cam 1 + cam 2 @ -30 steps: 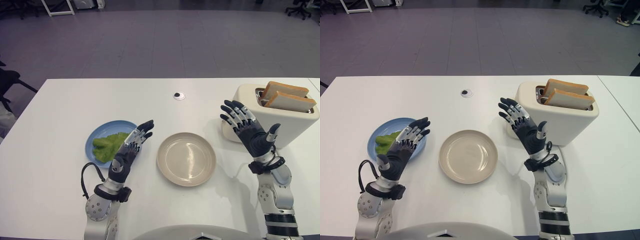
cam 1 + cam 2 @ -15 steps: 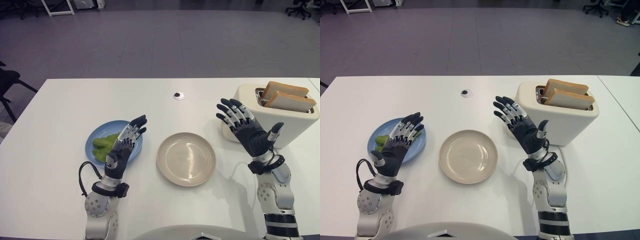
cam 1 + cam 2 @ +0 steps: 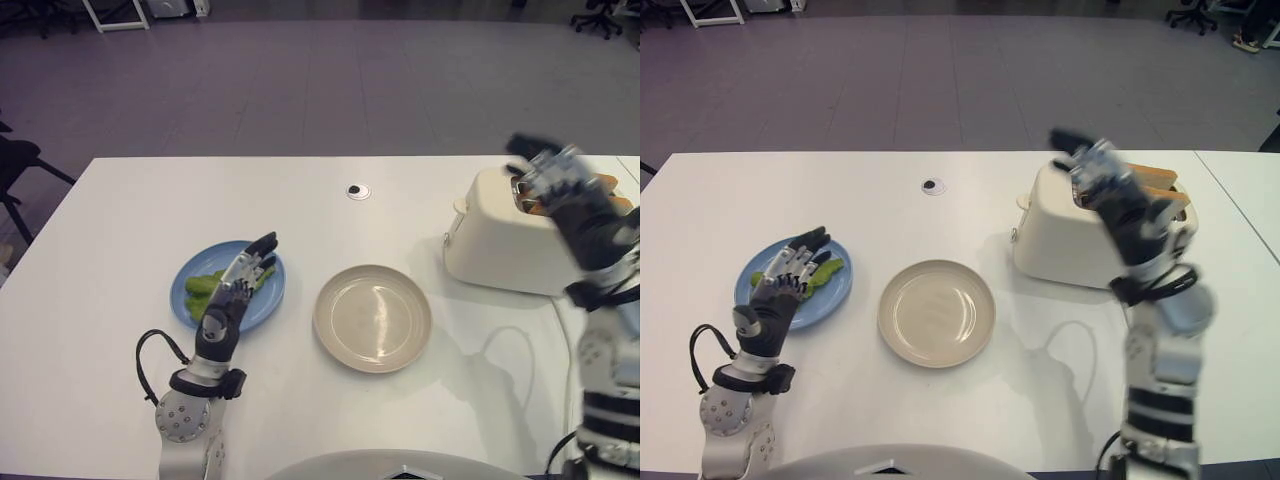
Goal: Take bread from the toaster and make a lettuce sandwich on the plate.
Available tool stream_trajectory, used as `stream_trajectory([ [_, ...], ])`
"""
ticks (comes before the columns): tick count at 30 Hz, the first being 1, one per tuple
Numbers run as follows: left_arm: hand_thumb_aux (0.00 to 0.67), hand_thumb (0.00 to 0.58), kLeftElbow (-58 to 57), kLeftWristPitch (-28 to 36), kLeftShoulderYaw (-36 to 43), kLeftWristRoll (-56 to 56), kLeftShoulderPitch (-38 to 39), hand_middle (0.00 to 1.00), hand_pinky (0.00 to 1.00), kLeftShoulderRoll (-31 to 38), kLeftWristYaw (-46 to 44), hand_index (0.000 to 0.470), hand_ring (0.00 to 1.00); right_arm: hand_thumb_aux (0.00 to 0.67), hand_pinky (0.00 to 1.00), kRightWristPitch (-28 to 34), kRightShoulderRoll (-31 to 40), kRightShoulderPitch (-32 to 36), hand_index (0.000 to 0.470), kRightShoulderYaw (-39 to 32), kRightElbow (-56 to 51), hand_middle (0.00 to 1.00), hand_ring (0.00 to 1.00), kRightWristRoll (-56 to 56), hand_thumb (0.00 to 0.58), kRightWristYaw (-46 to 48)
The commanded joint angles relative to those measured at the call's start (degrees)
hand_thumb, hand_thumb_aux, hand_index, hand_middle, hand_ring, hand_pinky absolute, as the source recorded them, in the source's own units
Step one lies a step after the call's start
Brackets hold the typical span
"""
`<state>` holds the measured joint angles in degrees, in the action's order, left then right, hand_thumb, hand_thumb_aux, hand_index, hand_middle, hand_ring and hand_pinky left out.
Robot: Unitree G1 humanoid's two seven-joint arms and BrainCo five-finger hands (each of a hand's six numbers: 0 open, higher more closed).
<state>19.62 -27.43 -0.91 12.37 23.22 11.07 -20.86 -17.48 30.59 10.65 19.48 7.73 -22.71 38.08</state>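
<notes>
Left eye view: my right robot hand point(image 3: 575, 205) hangs over the toaster point(image 3: 495, 245) at the right of the tabletop point(image 3: 120, 200). Its fingers are stretched out and hold nothing. It is blurred and covers most of the bread point(image 3: 610, 182) standing in the slots. My left robot hand point(image 3: 230, 305) hovers over the blue plate point(image 3: 272, 290) of lettuce point(image 3: 200, 290), fingers straight and empty. The beige plate point(image 3: 372, 318) lies between the two.

I judge this to be the first step, fetching bread, with none of the sandwich built yet. Next the right fingers must drop to either side of one slice, close on it and lift straight up.

Right eye view: the bread's brown crust shows plainly just right of the hand — clearer than from the other eye. The fingers point away across the toaster's top. I cannot tell whether they touch a slice.
</notes>
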Motion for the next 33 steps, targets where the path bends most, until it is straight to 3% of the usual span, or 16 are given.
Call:
stream_trajectory([
  [1, 0.000, 0.000, -0.88, 0.76, 3.14, -3.23, -0.60, 0.00, 0.00, -0.88, 0.19, 0.000, 0.00, 0.000, 0.00, -16.02, 15.31, 8.22, 0.000, 3.80, -21.93, 0.00, 0.00, 15.09, 0.000, -0.18],
  [4, 0.000, 0.000, -0.67, 1.32, 4.16, -3.98, -0.96, 0.00, 0.00, -1.03, 0.39, 0.000, 0.00, 0.000, 0.00, -29.52, 22.47, 9.93, 0.000, 0.89, -39.93, 0.00, 0.00, 29.57, 0.000, -8.12],
  [6, 0.000, 0.000, -0.27, 1.56, 4.42, -4.15, -0.68, 0.00, 0.00, -1.01, 0.56, 0.000, 0.00, 0.000, 0.00, -34.14, 25.07, 11.71, 0.000, -1.40, -48.18, 0.00, 0.00, 36.25, 0.000, -13.99],
  [7, 0.000, 0.000, -0.16, 1.66, 4.51, -4.14, -0.53, 0.00, 0.00, -0.97, 0.64, 0.000, 0.00, 0.063, 0.00, -35.67, 25.96, 12.86, 0.044, -2.58, -51.84, 0.00, 0.00, 38.73, 0.104, -16.83],
  [8, 0.000, 0.000, -0.04, 1.77, 4.53, -4.06, -0.33, 0.00, 0.00, -0.89, 0.74, 0.000, 0.00, 0.194, 0.00, -36.81, 26.53, 14.25, 0.136, -3.86, -55.50, 0.00, 0.00, 40.43, 0.288, -19.18],
  [10, 0.000, 0.000, 0.25, 1.91, 4.63, -3.98, 0.14, 0.00, 0.00, -0.87, 0.95, 0.000, 0.00, 0.370, 0.00, -38.18, 27.12, 16.60, 0.260, -6.61, -61.05, 0.00, 0.00, 43.45, 0.464, -22.95],
  [13, 0.000, 0.000, 0.63, 2.25, 5.05, -3.67, 0.53, 0.00, 0.00, -0.86, 0.95, 0.000, 0.00, 0.394, 0.00, -39.72, 27.45, 18.74, 0.276, -10.05, -65.47, 0.00, 0.00, 45.94, 0.482, -26.31],
  [18, 0.000, 0.000, 0.84, 2.24, 5.30, -3.60, 1.01, 0.00, 0.00, -0.80, 1.06, 0.000, 0.00, 0.557, 0.00, -41.82, 27.61, 20.26, 0.391, -13.87, -68.15, 0.00, 0.00, 47.09, 0.564, -29.53],
  [21, 0.000, 0.000, 1.10, 2.22, 5.32, -3.70, 1.44, 0.00, 0.00, -0.77, 1.17, 0.000, 0.00, 0.523, 0.00, -42.73, 27.59, 20.88, 0.367, -15.76, -68.92, 0.00, 0.00, 46.87, 0.552, -29.90],
  [22, 0.000, 0.000, 1.09, 2.21, 5.32, -3.71, 1.49, 0.00, 0.00, -0.75, 1.19, 0.000, 0.00, 0.549, 0.00, -42.93, 27.60, 20.96, 0.385, -16.31, -69.13, 0.00, 0.00, 46.72, 0.561, -29.91],
  [23, 0.000, 0.000, 1.23, 2.23, 5.34, -3.78, 1.61, 0.00, 0.00, -0.77, 1.28, 0.000, 0.00, 0.670, 0.00, -43.19, 27.56, 21.13, 0.470, -16.79, -69.35, 0.00, 0.00, 46.48, 0.580, -29.70],
  [29, 0.000, 0.000, 1.38, 2.23, 5.36, -3.90, 1.73, 0.00, 0.00, -0.76, 1.59, 0.000, 0.00, 0.670, 0.00, -43.81, 27.03, 22.54, 0.470, -15.90, -69.02, 0.00, 0.00, 41.08, 0.580, -28.23],
  [33, 0.000, 0.000, 1.27, 2.18, 5.38, -3.92, 1.58, 0.00, 0.00, -0.86, 1.74, 0.000, 0.00, 0.670, 0.00, -39.46, 27.45, 26.46, 0.470, -11.69, -66.35, 0.00, 0.00, 30.33, 0.580, -22.41],
])
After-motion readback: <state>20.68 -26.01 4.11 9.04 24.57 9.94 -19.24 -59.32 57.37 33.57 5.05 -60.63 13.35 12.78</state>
